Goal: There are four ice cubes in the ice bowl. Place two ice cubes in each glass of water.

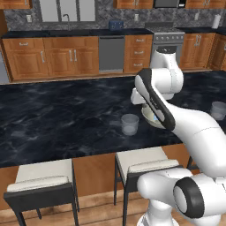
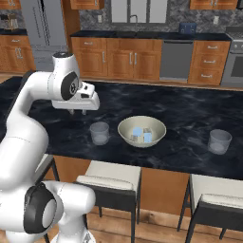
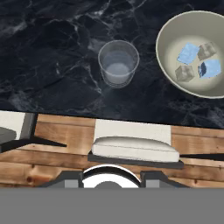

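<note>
The hand (image 2: 78,112) hangs above the dark marble tabletop (image 2: 190,114), up and to the left of the near glass (image 2: 99,133); whether its fingers are apart or together, I cannot tell. Just right of that glass sits the ice bowl (image 2: 142,131), all four ice cubes (image 3: 199,63) clustered inside. Further right of the bowl, well apart, stands the second glass (image 2: 219,141). Below the bowl, a cushioned stool (image 3: 135,148) tucks under the edge.
</note>
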